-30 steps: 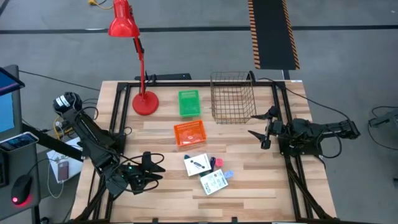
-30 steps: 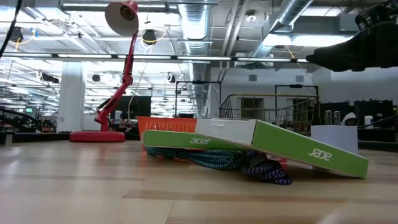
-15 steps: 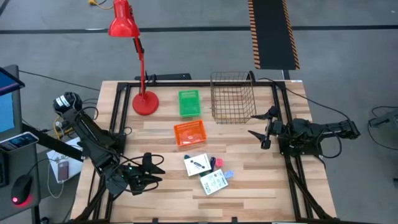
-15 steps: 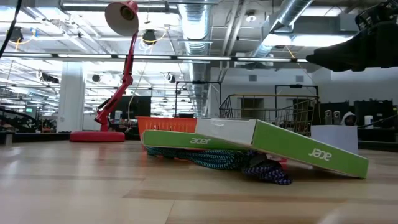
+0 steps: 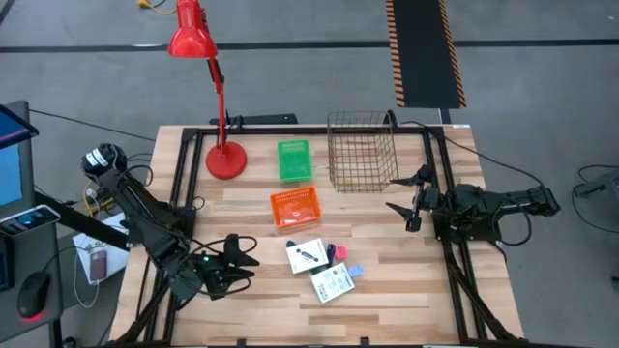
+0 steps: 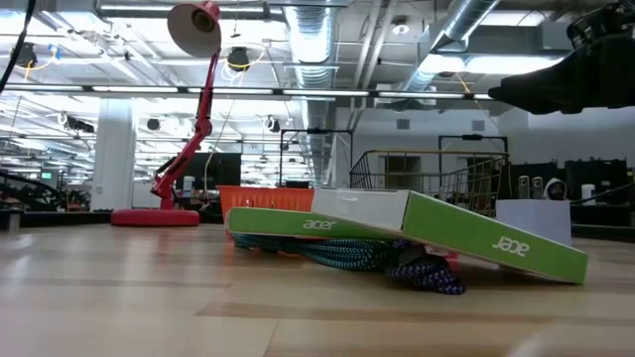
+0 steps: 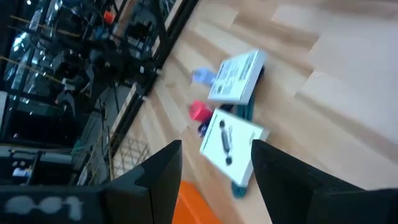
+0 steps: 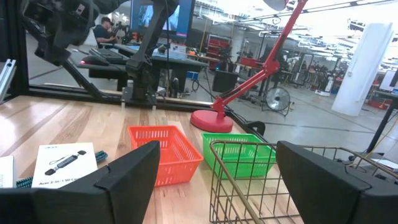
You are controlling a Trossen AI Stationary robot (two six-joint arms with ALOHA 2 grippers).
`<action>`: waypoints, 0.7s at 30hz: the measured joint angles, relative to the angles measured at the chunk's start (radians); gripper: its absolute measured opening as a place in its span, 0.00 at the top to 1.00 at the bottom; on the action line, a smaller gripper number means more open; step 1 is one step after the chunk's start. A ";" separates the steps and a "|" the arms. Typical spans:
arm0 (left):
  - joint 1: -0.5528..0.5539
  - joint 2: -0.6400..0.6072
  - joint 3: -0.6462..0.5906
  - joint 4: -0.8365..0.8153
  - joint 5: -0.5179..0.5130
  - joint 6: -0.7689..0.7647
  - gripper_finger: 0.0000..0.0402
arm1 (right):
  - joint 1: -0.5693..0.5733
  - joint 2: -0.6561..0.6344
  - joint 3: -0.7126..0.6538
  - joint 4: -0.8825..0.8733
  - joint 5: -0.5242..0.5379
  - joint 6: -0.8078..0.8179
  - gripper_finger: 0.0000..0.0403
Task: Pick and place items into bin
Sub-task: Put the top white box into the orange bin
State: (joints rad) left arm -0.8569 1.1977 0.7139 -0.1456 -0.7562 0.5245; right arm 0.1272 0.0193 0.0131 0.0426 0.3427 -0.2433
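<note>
My left gripper (image 5: 235, 263) is hovering well above the front left of the worktop (image 5: 387, 261), its fingers (image 7: 163, 167) standing spread and holding nothing, pointing toward the small pile just beside it. In that pile, two white-and-green boxes are lying tilted: one (image 5: 307, 255) nearer the middle, the other (image 5: 332, 282) nearer the front edge, resting over a teal stick (image 7: 247, 111). A tiny red block (image 5: 338, 253) and a light-blue block (image 5: 354, 272) are sitting close by them. Farther back, an orange basket (image 5: 294, 206) is sitting mid-worktop, with a green basket (image 5: 293, 159) behind it, next to the wire bin (image 5: 362, 152). My right gripper (image 5: 408, 202) is waiting beside that bin, fingers (image 8: 127, 175) spread wide and empty. A red lamp (image 5: 221, 116) is standing at the back left.
</note>
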 joint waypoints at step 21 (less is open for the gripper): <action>0.056 0.394 0.000 -0.054 -0.142 0.066 0.54 | 0.000 0.000 0.000 0.000 0.000 0.000 0.21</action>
State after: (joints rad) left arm -0.8005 1.5913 0.7139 -0.1998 -0.8981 0.5903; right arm 0.1272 0.0196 0.0128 0.0425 0.3426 -0.2436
